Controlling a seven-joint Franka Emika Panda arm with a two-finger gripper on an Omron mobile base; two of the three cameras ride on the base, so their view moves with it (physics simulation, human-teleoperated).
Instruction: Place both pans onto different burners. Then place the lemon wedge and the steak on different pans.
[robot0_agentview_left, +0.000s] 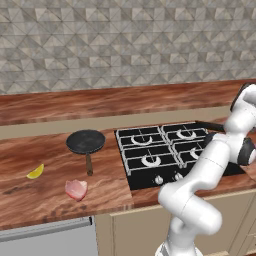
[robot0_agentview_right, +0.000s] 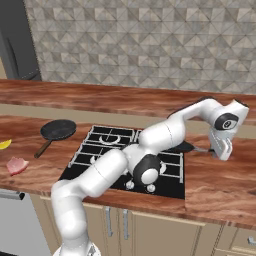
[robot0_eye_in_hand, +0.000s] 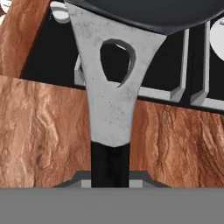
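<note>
Hand view, claw (robot0_eye_in_hand: 110, 177) clamped on pan handle (robot0_eye_in_hand: 111, 100), over cooktop (robot0_eye_in_hand: 48, 61)

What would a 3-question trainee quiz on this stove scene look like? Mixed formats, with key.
1. True or false: the pan with the brown handle sits on a burner.
2. Which lies nearer that pan: lemon wedge or steak?
3. What is the gripper shut on: A) the second pan's handle, B) a knob, C) the steak?

Key: 1 false, it rests on the counter left of the cooktop. 2 steak. 3 A.
</note>
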